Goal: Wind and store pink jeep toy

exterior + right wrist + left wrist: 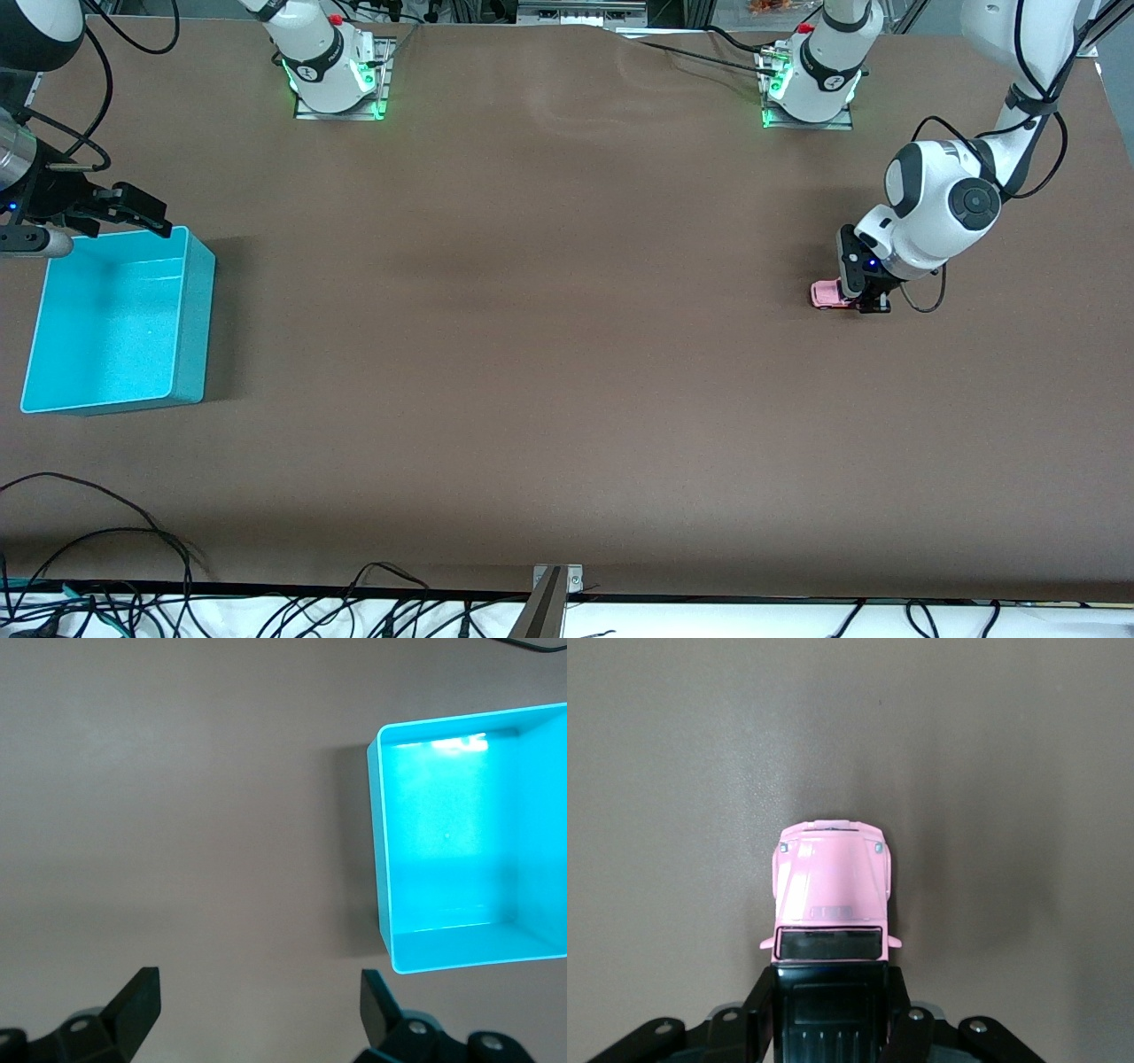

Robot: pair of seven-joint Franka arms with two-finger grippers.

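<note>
The pink jeep toy (827, 293) is low on the brown table at the left arm's end. My left gripper (872, 302) is shut on its rear half. In the left wrist view the pink hood of the jeep toy (831, 881) sticks out ahead of the left gripper (830, 1014), and the black fingers (756, 1014) press on both sides of the black roof. My right gripper (142, 211) hangs open and empty high above the table beside the teal bin (197, 310). Its fingers (139, 999) are spread wide above bare table.
The teal bin (383, 859) has nothing in it and stands at the right arm's end of the table. Both arm bases (335, 71) stand along the table edge farthest from the front camera. Cables (106, 567) trail along the nearest edge.
</note>
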